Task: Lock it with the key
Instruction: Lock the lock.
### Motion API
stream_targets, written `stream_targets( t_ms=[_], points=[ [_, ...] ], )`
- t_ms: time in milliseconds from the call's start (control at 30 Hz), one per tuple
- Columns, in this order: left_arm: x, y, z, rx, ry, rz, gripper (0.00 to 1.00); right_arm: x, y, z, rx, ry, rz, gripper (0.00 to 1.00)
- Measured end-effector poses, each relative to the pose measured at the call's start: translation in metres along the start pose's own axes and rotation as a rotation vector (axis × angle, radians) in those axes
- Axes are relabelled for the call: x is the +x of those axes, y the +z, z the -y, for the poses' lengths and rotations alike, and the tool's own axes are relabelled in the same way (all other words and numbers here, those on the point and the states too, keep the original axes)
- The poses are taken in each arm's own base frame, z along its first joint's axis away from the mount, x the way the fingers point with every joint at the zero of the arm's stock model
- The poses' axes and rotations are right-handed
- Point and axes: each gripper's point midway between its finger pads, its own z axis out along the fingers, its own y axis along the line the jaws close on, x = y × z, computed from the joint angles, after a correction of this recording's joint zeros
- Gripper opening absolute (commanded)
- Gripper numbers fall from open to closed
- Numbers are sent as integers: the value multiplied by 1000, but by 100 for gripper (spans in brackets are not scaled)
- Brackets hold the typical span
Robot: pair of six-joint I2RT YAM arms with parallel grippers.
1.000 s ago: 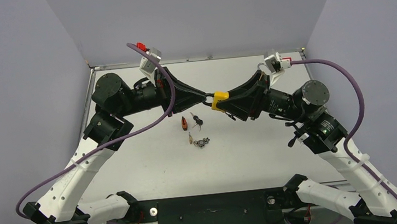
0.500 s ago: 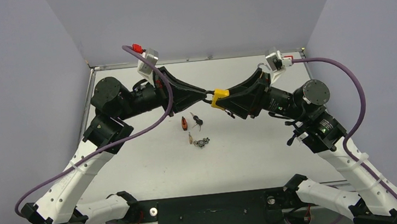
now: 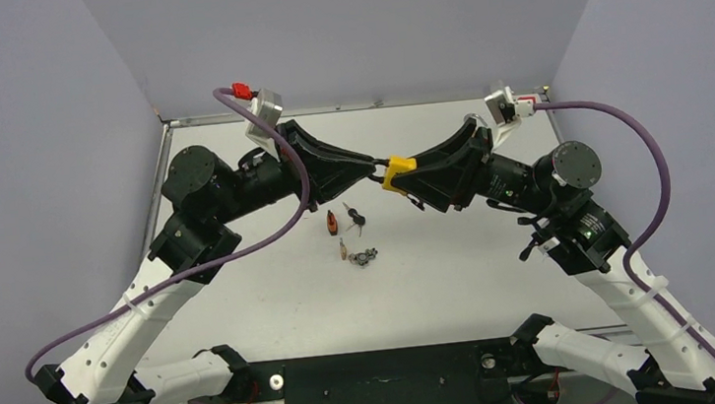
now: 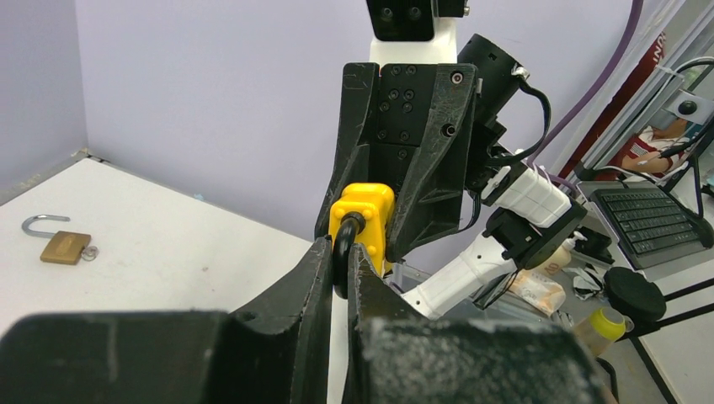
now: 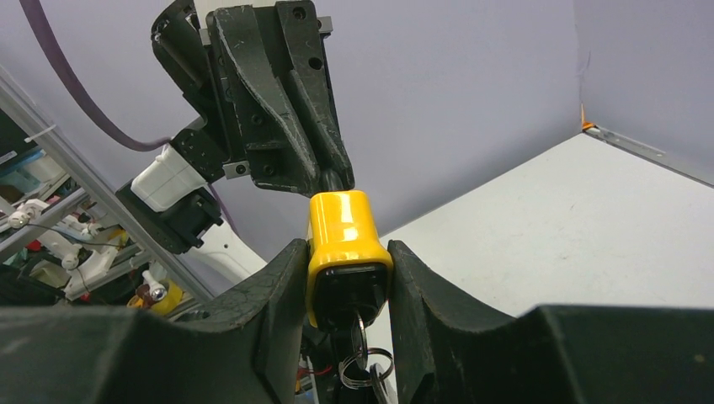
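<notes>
While the two arms meet in mid-air over the table (image 3: pixel 274 299), the left gripper (image 3: pixel 375 169) is on the left of the meeting point. Its fingers are pinched tight on the dark shackle (image 4: pixel 343 250) of the yellow padlock (image 3: pixel 396 171). That padlock hangs between the two grippers, well clear of the tabletop. On its right, the right gripper (image 3: pixel 410 176) is clamped on the yellow body, one finger pressed to each flank. Through the right wrist camera, a key (image 5: pixel 357 337) sits in the bottom of the lock with a ring (image 5: pixel 368 369) dangling off it. Down on the table a brass padlock (image 4: pixel 64 245) lies flat with its shackle open. Also there are a dark key (image 3: pixel 355 217) and, nearer the arm bases, a small metal cluster (image 3: pixel 363 256).
</notes>
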Motion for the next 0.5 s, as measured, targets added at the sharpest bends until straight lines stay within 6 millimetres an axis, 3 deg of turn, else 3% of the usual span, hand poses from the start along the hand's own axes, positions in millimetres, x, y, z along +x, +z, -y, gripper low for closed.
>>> stream_targets(
  t_ms=[367, 500],
  points=[
    [-13, 4, 7, -34, 63, 47, 0, -14, 4, -7, -13, -16, 13, 0],
    [-13, 0, 6, -68, 79, 20, 12, -12, 5, -6, -17, -14, 4, 0]
  ],
)
